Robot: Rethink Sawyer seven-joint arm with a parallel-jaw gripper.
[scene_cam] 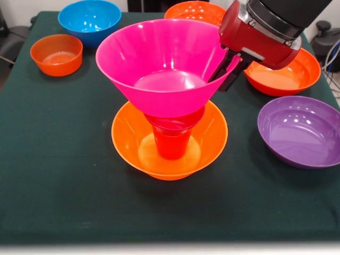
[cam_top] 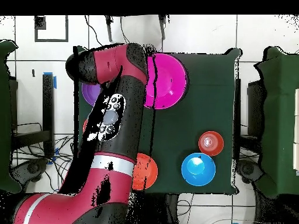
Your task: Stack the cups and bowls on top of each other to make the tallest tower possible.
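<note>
From the front, no brand, label or writing can be read on any vessel or on the arm. The tower [scene_cam: 170, 119] stands mid-table: a large yellow-orange bowl [scene_cam: 127, 141] as base, an orange-red cup [scene_cam: 171, 143] upright inside it, and a large pink bowl [scene_cam: 159, 64] seated on the cup. The gripper [scene_cam: 227, 71] sits at the pink bowl's right rim, its dark fingers [scene_cam: 219, 68] straddling the rim wall, closed on it as far as can be seen. A purple bowl [scene_cam: 300, 130] lies right, an orange-red bowl [scene_cam: 289, 74] behind the gripper, another orange bowl [scene_cam: 194, 10] at the far edge, a blue bowl [scene_cam: 89, 18] far left, and a small orange bowl [scene_cam: 56, 53] beside it. The green tablecloth [scene_cam: 58, 186] is bare along the near edge and near left. From overhead, the red arm [cam_top: 111, 122] covers much of the table; the pink bowl [cam_top: 169, 79] (its left side hidden), blue bowl [cam_top: 198, 168] and small orange bowl [cam_top: 211, 143] show beside it, with open cloth between them.
</note>
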